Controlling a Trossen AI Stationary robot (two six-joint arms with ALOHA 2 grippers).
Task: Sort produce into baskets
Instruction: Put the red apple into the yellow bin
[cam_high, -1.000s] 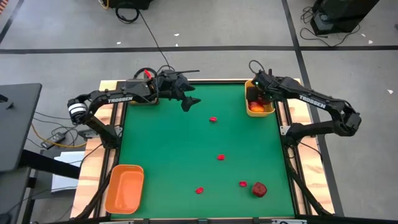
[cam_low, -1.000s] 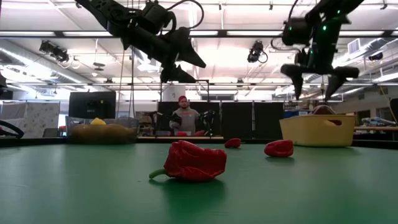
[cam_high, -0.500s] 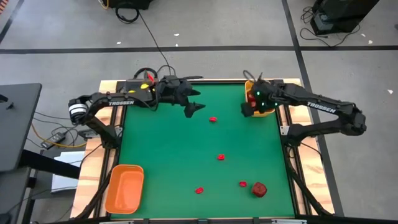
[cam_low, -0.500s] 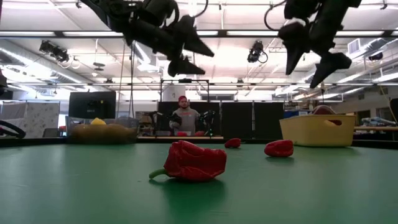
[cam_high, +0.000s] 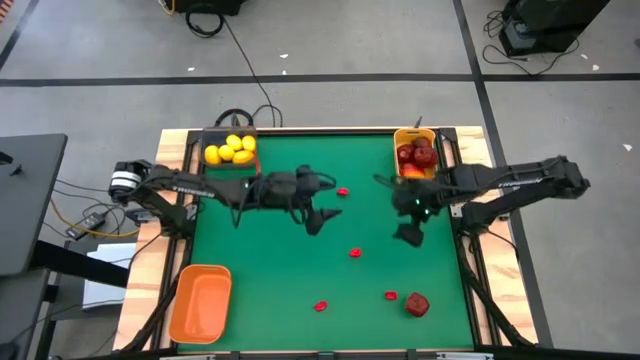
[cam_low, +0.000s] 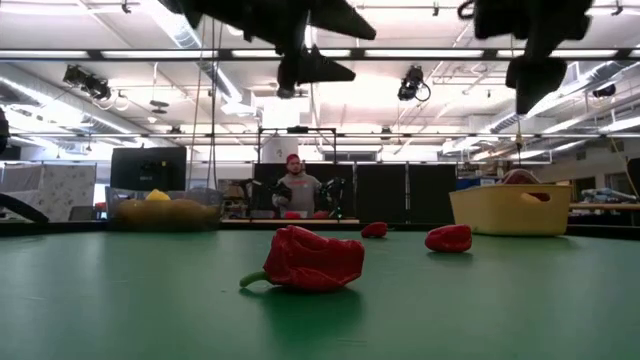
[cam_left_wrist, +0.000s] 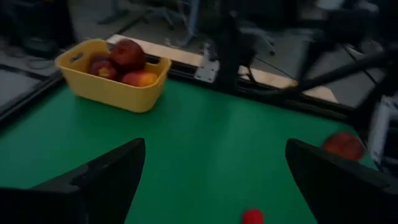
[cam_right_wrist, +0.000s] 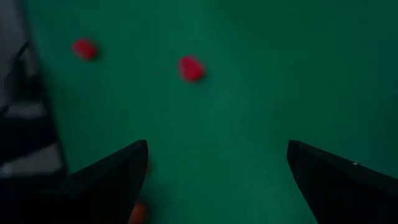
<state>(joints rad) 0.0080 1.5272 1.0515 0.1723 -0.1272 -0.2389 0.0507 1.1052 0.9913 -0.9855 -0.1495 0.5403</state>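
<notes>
Small red pieces lie loose on the green surface (cam_high: 260, 270): one (cam_high: 343, 191) near the far middle, one (cam_high: 355, 253) in the middle, and two (cam_high: 321, 306) (cam_high: 390, 295) closer to the near edge. A bigger dark red fruit (cam_high: 417, 305) sits just beside the last one. The yellow basket (cam_high: 400, 176) at the far right corner holds red apples (cam_high: 418, 155). The dark grey basket (cam_high: 228, 171) at the far left corner holds yellow lemons (cam_high: 229, 150). The orange basket (cam_high: 201, 302) sits at the near left corner. The left hand (cam_high: 322, 202) hangs over the middle of the surface with its fingers wide open and nothing in them. The right hand (cam_high: 405, 219) hangs over the right side, in front of the yellow basket, also wide open and holding nothing. A person (cam_low: 295, 186) shows far back in the room.
</notes>
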